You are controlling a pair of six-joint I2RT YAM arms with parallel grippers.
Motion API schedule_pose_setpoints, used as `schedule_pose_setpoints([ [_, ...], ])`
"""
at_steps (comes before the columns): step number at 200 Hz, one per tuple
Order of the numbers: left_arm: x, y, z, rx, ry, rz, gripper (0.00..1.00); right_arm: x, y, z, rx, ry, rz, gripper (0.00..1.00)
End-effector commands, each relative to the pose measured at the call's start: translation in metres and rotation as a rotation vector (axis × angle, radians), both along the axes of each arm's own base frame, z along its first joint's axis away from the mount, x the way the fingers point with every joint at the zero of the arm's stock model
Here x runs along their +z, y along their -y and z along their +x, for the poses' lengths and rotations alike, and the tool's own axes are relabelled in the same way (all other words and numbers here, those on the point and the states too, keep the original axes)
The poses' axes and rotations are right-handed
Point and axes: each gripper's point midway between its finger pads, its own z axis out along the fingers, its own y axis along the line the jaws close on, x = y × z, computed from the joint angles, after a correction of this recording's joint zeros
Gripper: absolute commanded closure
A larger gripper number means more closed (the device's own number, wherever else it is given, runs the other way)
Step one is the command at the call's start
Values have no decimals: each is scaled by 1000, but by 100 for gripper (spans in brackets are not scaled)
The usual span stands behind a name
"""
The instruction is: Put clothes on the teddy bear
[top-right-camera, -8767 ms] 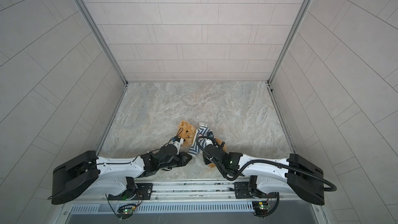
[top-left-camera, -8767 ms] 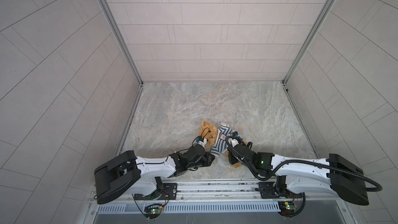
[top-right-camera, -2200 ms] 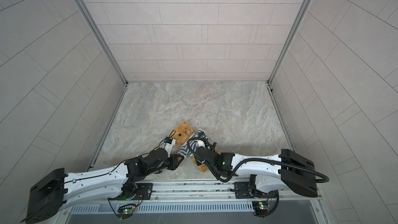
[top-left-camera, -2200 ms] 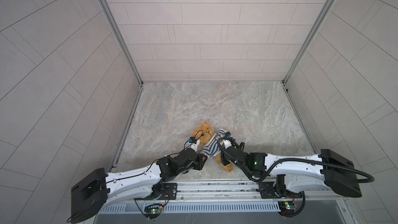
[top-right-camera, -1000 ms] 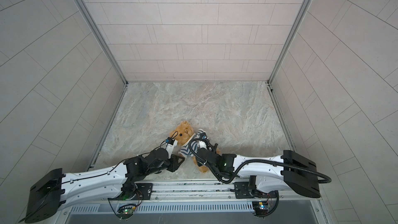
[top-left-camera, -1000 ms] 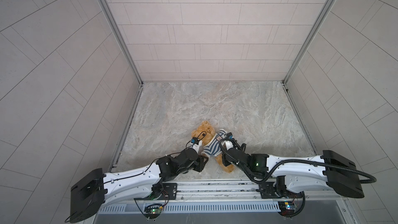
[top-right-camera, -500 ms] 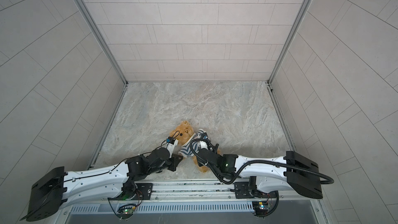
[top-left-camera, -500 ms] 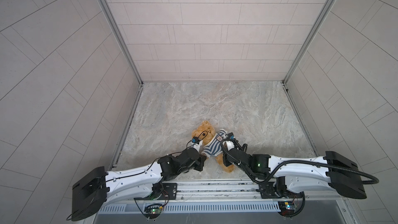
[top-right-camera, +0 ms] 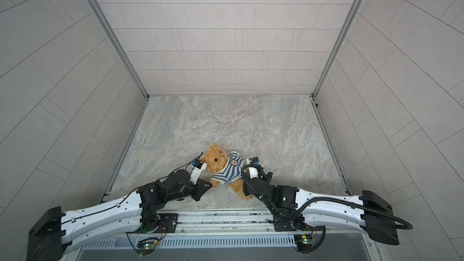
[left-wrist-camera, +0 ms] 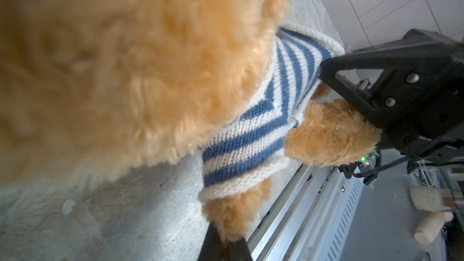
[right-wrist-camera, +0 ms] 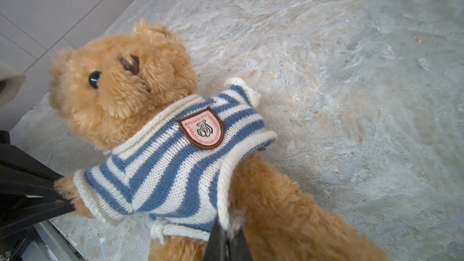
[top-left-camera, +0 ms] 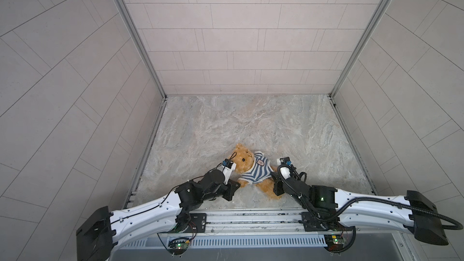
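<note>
Now that the left jaws have just shut, quick rundown, big to small: the grey marbled desk [top-left-camera: 226, 121] carries only the teddy bear [top-left-camera: 243, 158], which lies face-up near the front rail [top-left-camera: 251, 215], head toward the back-left, between both arms. The blue-and-white striped shirt [right-wrist-camera: 163, 171] is over head and torso, already on the bear's torso seconds ago, so dressing looks nearly done. The left gripper [left-wrist-camera: 224, 243], apart a second ago, is now clamped on the paw [right-wrist-camera: 66, 188] poking out of one sleeve, likely to pull that arm through. The right gripper [right-wrist-camera: 226, 242] is pinched together on the shirt hem at the belly, probably anchoring it. The other sleeve [right-wrist-camera: 242, 89] looks flat with no paw showing; the arm may be still inside, cannot tell. No clutter, but the two arms crowd the bear and the rail is close by its legs.
</note>
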Motion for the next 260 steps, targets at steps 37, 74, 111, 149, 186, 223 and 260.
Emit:
schedule_pose_setpoints([
  [37, -20, -8, -3, 11, -43, 17, 100, -26, 39, 12, -170, 5, -116, 100],
  [74, -36, -19, 0, 79, -73, 23, 100, -27, 38, 18, -189, 24, -131, 100],
  [111, -26, -24, 8, 80, -16, 70, 100, -16, 8, 16, -81, -11, -120, 100],
  [149, -26, -24, 14, 106, -16, 86, 100, 21, -39, 8, 118, 11, -79, 79],
  [186, -22, -26, 19, 115, 9, 112, 100, 63, -58, 13, 190, 46, -104, 56],
  [223, -20, -28, 23, 114, 28, 152, 100, 66, -57, 39, 182, -14, -91, 46],
  [260, -21, -28, 26, 115, 32, 179, 100, 58, -69, 65, 228, -49, -169, 45],
])
